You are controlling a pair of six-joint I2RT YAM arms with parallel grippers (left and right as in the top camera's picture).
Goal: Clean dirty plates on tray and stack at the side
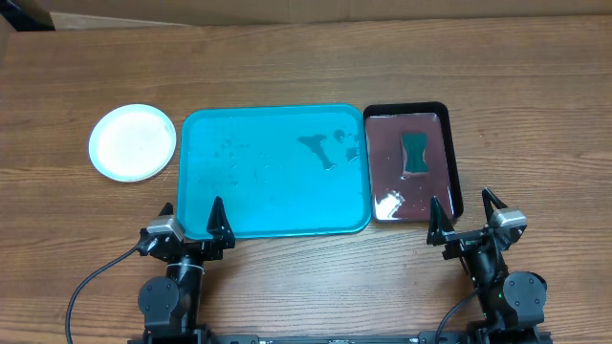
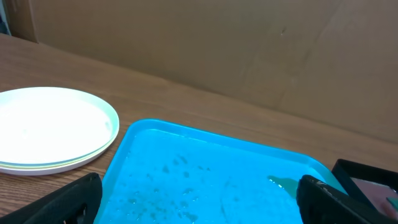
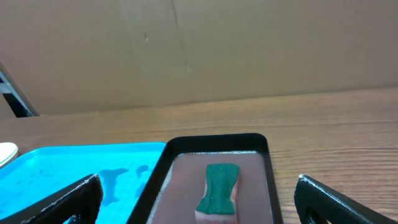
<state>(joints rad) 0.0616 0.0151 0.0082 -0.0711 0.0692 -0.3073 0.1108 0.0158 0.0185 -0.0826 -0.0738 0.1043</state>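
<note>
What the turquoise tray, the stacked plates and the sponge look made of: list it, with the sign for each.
The turquoise tray: likely plastic, glossy; even saturated colour, moulded rounded rim, water pooling on it.
The plates: probably plastic or melamine, smooth, soft sheen, thin rims.
The sponge: matte green top looks like coarse scouring fibre; paler foam seems to lie beneath.

Overhead looks straight down from far on the whole table (image 1: 306, 57), both wrist views sit low and close at its near edge facing the back, left over the tray (image 2: 205, 168), right over the black tray (image 3: 217, 140), sharing those trays' adjoining edges.
</note>
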